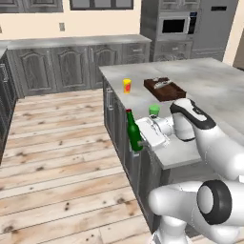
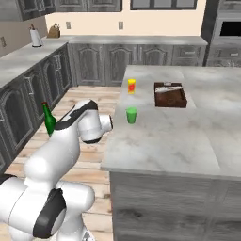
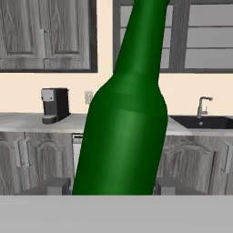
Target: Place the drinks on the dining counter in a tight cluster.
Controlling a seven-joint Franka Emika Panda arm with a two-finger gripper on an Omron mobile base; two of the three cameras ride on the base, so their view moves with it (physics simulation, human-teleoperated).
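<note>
Two cups stand on the dining counter (image 1: 209,86), the pale marble island with a dark grey base: a green cup (image 1: 154,111) near the island's left edge, and a yellow cup with a red mark (image 1: 127,85) farther back along that edge. What is inside either cup cannot be made out, and the red mark is too small to read as writing. Beside them, toward the middle of the top, sits a dark brown wooden tray (image 1: 165,89) holding some pale, flat items that are too blurred to name.

One of the drinks in sight is the dark green glass bottle (image 1: 134,134) with a red cap. It is off the counter, held in the air just beyond the island's left edge, over the wooden floor (image 1: 57,157). It stands roughly upright, leaning slightly. In the hand view the bottle's body rises between the two dark fingertips (image 3: 53,185), one on each side of its base, so the gripper (image 1: 141,138) is pinching the bottle around its lower body. The glass shows no label or writing.

Against the far wall, a black coffee machine (image 3: 55,105) stands on the rear counter, and a sink with a tap (image 3: 205,114) lies to its right.
</note>
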